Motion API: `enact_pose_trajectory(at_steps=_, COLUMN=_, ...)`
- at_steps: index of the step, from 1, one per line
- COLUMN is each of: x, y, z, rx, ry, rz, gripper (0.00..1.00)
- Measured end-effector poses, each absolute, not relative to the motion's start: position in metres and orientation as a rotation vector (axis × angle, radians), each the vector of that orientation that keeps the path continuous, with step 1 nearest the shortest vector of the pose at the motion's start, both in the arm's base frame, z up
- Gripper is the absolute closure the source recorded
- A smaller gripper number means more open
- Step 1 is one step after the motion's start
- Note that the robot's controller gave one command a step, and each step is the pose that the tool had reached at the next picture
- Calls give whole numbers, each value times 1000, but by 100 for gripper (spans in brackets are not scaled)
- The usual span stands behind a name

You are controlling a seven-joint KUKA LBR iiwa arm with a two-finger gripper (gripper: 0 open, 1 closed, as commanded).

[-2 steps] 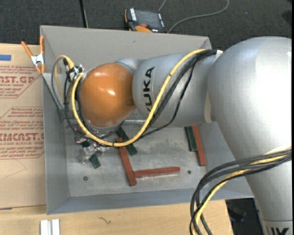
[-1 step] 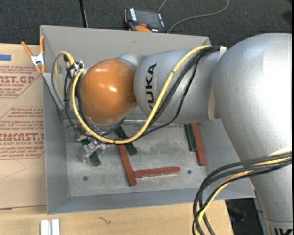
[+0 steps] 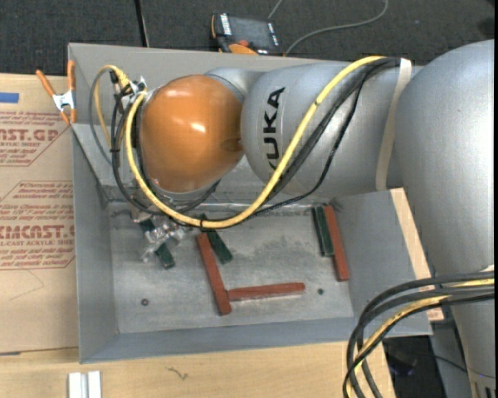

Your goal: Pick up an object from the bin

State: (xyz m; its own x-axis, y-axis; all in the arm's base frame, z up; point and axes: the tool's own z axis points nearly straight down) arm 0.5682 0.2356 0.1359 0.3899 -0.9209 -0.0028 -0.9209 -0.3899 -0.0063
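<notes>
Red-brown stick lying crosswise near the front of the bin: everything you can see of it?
The red-brown stick is a thin, straight bar, matte, seemingly whole; material unclear. It lies flat on the bin floor, running nearly left to right toward the near wall. Its left end reaches the lower end of a diagonal red-brown stick, making an L; whether they touch cannot be told. Nothing lies on it. The gripper is off to its upper left, apart.
</notes>
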Motion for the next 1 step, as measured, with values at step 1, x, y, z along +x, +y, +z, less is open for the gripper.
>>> enact_pose_trajectory(at_steps=1, x=568, y=238, z=175, rx=-2613, ry=1734, rz=0, gripper=100)
